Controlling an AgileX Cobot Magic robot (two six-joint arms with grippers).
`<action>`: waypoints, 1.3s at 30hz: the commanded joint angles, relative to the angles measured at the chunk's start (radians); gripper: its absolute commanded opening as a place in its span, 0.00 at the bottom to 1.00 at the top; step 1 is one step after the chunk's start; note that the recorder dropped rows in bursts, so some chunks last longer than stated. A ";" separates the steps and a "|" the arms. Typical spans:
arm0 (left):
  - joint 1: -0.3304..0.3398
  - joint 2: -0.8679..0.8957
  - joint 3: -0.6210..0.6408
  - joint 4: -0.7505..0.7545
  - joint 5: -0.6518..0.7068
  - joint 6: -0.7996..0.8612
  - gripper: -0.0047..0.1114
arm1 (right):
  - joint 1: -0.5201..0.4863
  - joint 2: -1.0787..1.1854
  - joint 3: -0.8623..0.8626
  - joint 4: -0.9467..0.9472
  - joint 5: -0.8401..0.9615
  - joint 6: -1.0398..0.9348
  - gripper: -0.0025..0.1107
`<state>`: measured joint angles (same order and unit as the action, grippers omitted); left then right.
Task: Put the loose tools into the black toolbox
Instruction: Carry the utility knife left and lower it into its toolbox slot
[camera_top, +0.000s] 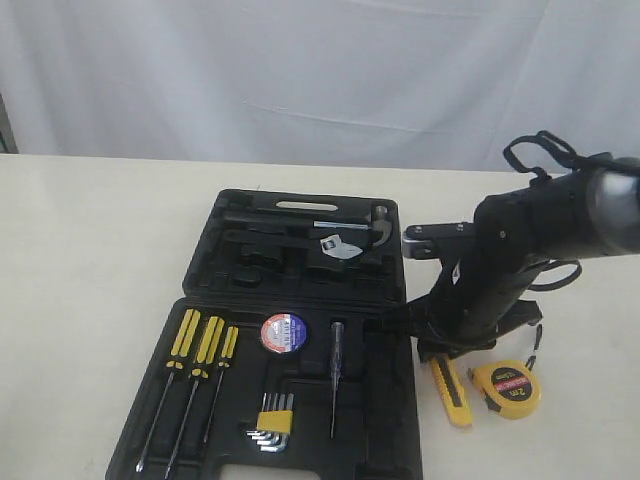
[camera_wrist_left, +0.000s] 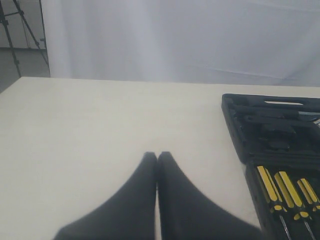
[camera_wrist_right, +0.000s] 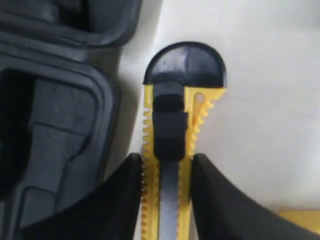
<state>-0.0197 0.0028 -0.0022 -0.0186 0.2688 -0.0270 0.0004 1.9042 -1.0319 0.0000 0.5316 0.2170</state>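
The table (camera_top: 100, 250) carries one black toolbox (camera_top: 385, 400), lying open with its lid (camera_top: 300, 285) flat behind the tray. We count one hammer (camera_top: 375, 222) and one wrench (camera_top: 338, 246) in the lid. In the tray are three yellow-handled screwdrivers (camera_top: 208, 345), one slim tester (camera_top: 335, 380), one hex key set (camera_top: 272, 415) and one tape roll (camera_top: 284, 332), which already sits in its recess. We see no pliers in any view.

Two loose tools remain on the table to the right of the toolbox. One is a round yellow tape measure (camera_top: 507, 388), and between it and the toolbox wall is one utility knife (camera_top: 450, 392).

The coming move turns on that knife. It lies directly under the right gripper (camera_wrist_right: 167, 162), just beside the toolbox's right wall, with its long axis running roughly along that wall and straight between the fingers (camera_wrist_right: 215, 200). These have closed in on its two long edges, and the knife is starting to lift off the table.

We judge the next step to be a short carry leftward over the wall.

The left gripper (camera_wrist_left: 157, 155) is pressed together and empty, well off to the toolbox's left, so the right arm is much the nearer.
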 joint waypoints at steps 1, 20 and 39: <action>-0.002 -0.003 0.002 -0.002 0.001 0.000 0.04 | 0.004 -0.090 -0.002 0.010 0.059 0.003 0.02; -0.002 -0.003 0.002 -0.002 0.001 0.000 0.04 | 0.205 -0.211 0.125 0.167 -0.099 0.282 0.02; -0.002 -0.003 0.002 -0.002 0.001 0.000 0.04 | 0.204 -0.093 0.125 -0.070 -0.162 0.474 0.02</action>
<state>-0.0197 0.0028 -0.0022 -0.0186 0.2688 -0.0270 0.2034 1.8059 -0.9105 0.0000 0.3825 0.6440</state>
